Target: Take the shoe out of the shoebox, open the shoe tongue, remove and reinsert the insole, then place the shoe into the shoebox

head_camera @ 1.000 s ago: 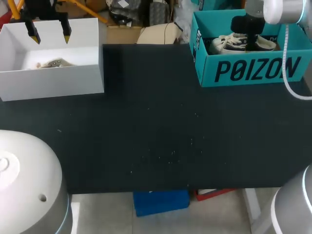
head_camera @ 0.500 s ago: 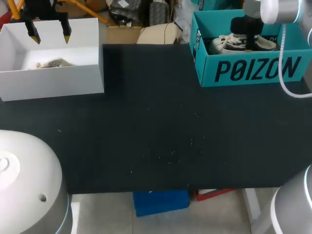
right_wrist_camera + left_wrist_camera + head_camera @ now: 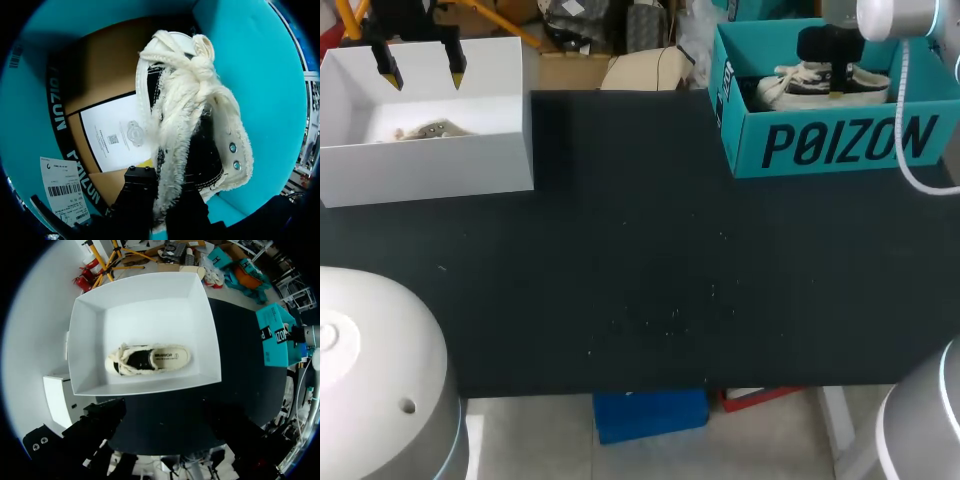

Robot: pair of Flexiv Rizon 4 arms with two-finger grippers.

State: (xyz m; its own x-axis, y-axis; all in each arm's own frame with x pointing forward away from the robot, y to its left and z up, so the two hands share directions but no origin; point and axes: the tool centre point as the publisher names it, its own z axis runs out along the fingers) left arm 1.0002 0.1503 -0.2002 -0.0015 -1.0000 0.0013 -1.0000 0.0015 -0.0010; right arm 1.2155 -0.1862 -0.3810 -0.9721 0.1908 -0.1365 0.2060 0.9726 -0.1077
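A black canvas shoe with cream laces [image 3: 798,82] sits inside the teal shoebox [image 3: 840,145] at the back right. My right gripper [image 3: 835,84] reaches down into the box and is shut on it. In the right wrist view its dark fingers [image 3: 140,192] pinch the shoe's [image 3: 192,115] frayed collar edge, with the knotted laces ahead. My left gripper [image 3: 422,70] hangs open above the white box [image 3: 430,170] at the back left. A second shoe [image 3: 147,359] lies flat in that white box [image 3: 145,385], well below the left fingers.
A printed sheet and a yellow slip lie on the teal box's cardboard floor [image 3: 105,65] beside the shoe. The black table [image 3: 640,260] stretches between the two boxes. My arms' grey bases [image 3: 380,380] stand at the near corners.
My right gripper has shut on the shoe and risen slightly, lifting the shoe a little within the teal box. The left arm has not moved.
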